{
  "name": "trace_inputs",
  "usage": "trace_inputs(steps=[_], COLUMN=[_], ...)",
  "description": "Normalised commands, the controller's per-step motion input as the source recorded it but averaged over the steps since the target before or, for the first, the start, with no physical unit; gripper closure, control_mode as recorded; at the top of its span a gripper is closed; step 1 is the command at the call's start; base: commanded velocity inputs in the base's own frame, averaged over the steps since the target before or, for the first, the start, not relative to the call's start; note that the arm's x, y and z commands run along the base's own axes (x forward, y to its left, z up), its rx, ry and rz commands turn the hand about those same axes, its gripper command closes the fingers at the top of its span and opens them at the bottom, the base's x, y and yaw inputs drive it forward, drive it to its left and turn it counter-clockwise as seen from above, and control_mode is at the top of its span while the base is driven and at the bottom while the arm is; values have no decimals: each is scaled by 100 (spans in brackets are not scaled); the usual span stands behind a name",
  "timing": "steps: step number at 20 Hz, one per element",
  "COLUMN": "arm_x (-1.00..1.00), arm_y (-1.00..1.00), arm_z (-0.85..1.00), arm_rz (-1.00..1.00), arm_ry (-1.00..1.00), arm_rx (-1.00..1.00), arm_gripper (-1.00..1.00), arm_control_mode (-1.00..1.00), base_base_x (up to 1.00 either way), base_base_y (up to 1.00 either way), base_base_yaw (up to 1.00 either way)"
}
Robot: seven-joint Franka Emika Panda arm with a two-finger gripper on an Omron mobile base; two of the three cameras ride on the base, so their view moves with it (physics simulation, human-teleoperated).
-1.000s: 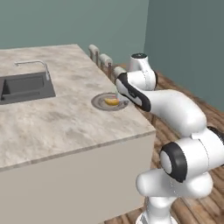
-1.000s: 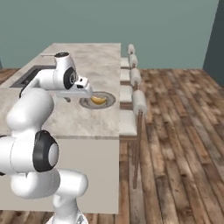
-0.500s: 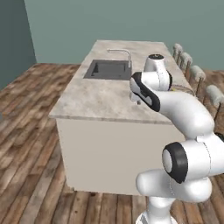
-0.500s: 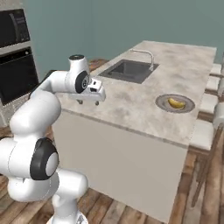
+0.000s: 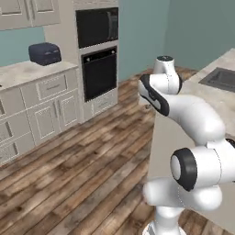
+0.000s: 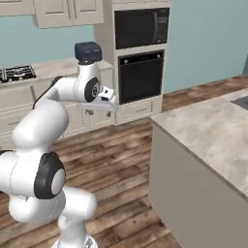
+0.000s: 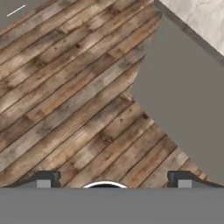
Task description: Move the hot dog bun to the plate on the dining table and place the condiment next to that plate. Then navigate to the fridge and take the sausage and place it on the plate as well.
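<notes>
Where the marbled slab of the dining table (image 6: 213,131) runs along the right of both base views, its near corner and plain grey side wall sit close by the arm; a dark inset sink (image 5: 219,78) shows at the far right of the left base view. Hand view: same table corner at upper right, grey side below it, wooden plank floor (image 7: 65,87) under the rest.

Claw (image 7: 113,178): empty, jaws spread wide, both dark tips at the bottom of the hand view w/ bare floor between them. In the right base view the claw (image 6: 107,100) hangs off the bent arm above the floor, well apart from the table, nothing held.

Surroundings, outward:
- Wall oven (image 5: 98,71), black door, set in a tall pale cabinet; black microwave (image 5: 96,26) directly above it.
- Side counter (image 5: 32,73), marbled top over pale drawers, left of the oven stack.
- Dark blue-grey toaster (image 5: 44,53) on that counter, near its right end.
- Stove burners (image 6: 17,72) at the far left of the right base view, on the same counter run.
- Upper cabinets (image 6: 68,10), pale, above the counter.
- Teal wall behind.
</notes>
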Motion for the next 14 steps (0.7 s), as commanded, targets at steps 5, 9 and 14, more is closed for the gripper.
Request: trace_inputs(steps=[5,9,14], arm_x=[0,0,0], arm_y=[0,0,0], arm_z=[0,0,0], arm_rz=[0,0,0], arm_ry=[0,0,0], arm_rx=[0,0,0], arm_gripper=[-100,-100,-100], arm_control_mode=[100,100,100], base_base_x=[1,26,85], base_base_y=[53,53,52], base_base_yaw=[87,77,54])
